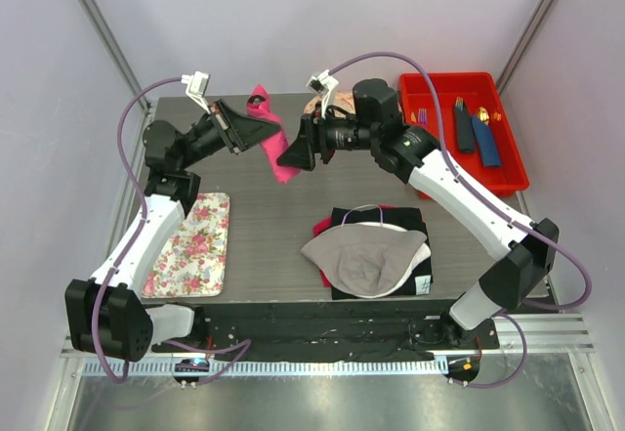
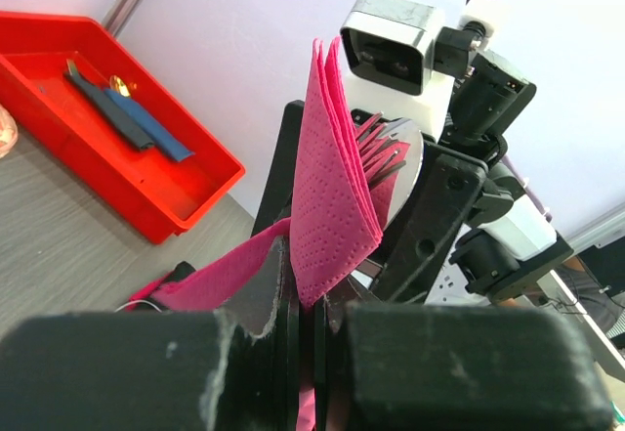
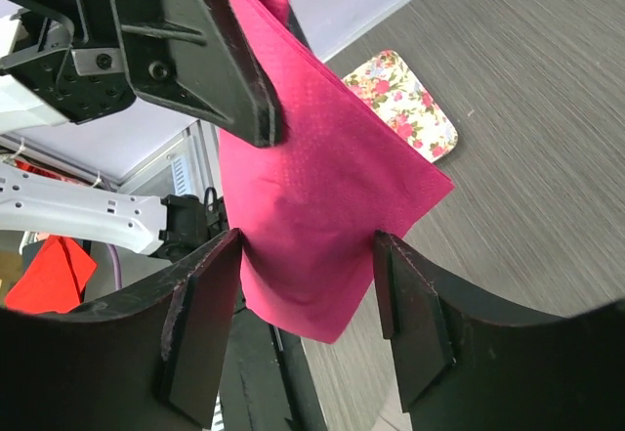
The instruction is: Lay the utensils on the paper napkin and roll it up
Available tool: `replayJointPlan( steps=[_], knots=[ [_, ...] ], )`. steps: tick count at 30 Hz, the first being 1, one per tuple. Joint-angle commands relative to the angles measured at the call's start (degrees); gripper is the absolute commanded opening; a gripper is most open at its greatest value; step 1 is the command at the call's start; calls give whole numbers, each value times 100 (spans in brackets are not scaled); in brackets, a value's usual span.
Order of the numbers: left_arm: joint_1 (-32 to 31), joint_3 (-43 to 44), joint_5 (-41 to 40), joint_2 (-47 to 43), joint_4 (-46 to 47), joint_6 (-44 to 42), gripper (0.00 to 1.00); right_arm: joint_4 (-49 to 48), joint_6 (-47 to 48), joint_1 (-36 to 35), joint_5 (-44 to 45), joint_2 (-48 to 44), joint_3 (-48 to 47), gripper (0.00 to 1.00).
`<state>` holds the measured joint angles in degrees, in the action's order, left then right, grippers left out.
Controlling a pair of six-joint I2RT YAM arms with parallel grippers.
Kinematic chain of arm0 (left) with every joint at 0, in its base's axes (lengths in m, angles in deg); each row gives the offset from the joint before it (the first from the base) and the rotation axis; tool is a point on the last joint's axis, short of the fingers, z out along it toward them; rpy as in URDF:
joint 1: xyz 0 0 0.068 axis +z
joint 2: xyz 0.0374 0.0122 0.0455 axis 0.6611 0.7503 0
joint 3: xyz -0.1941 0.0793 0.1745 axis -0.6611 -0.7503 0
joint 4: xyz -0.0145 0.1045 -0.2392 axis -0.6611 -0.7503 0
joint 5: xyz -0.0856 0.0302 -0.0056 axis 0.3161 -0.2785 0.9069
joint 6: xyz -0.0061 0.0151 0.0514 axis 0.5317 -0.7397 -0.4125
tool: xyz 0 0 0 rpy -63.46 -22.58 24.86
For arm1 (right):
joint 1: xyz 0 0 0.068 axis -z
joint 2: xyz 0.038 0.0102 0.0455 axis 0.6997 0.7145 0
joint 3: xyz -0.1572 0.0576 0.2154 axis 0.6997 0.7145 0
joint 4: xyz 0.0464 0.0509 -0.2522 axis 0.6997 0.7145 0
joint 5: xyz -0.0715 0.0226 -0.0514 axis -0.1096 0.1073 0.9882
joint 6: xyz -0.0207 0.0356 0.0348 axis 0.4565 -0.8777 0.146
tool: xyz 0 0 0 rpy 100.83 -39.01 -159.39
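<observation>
On the left of the dark grey wood-grain table (image 1: 273, 211), near its front-left corner, lies a rectangular floral-print mat (image 1: 190, 245) with rounded corners. The left arm rises over it toward the back of the table. The left gripper (image 1: 266, 136) is closed tight, its two black fingers (image 2: 278, 294) pinching the thin bright pink paper napkin (image 1: 284, 162) by its upper part. The napkin is off the table, held in the air above the back middle. In the left wrist view its folded layers (image 2: 332, 187) stand up from the clamp and fan apart at the top.

Just to the right, the right gripper (image 1: 295, 148) faces the left one. Its jaws stand well apart on either side of the hanging napkin (image 3: 322, 187). The sheet hangs between the two dark fingers (image 3: 200, 314) with a gap showing on the right side, so this claw has hold of nothing. Beyond the napkin, that view shows the floral mat (image 3: 410, 108) lying flat on the table.

Near the front edge, right of the middle, sits a pile of folded black cloth (image 1: 422, 277) with a grey and white fabric piece (image 1: 366, 260) on top.

At the back-right corner is a red plastic tray (image 1: 449, 79). Inside it lie a dark navy roll (image 1: 465, 133) and a blue roll (image 1: 485, 141) side by side.
</observation>
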<state>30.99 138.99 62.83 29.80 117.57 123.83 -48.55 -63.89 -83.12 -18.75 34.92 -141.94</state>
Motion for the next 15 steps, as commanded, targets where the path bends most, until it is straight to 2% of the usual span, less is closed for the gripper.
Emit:
replayJointPlan(
  steps=[1, 4, 15],
  knots=[
    [-24, -29, -20, -236, 404, 149, 0, -301, 120, -109, -33, -4, -377, 65],
    [-24, -82, -11, -245, 457, 220, 0, -441, 50, -118, -261, 66, -395, 65],
    [-68, -82, 94, -253, 835, 518, 0, -1478, -714, -118, -1308, 215, -52, 48]
  ],
)
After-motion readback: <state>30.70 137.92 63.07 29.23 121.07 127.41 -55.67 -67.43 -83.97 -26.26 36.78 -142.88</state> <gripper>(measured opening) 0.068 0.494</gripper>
